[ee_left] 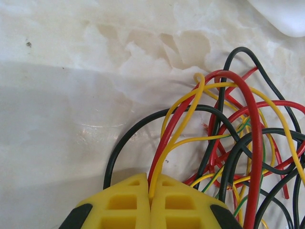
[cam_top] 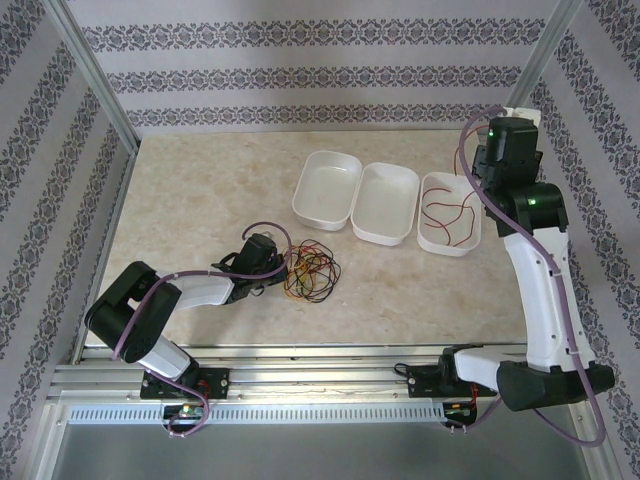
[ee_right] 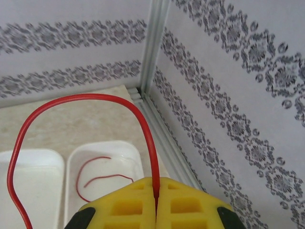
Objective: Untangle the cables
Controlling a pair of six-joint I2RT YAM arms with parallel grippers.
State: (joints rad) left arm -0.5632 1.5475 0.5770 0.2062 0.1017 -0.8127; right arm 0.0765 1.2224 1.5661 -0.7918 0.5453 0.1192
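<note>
Marble tabletop with cables between left gripper fingertips

right gripper pinches red cable | tray: red wire, maybe two

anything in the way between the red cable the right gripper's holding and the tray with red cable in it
Nothing visible does. The right gripper is shut on the held red cable up over the open tray, which has a loose red cable lying in it.
</note>
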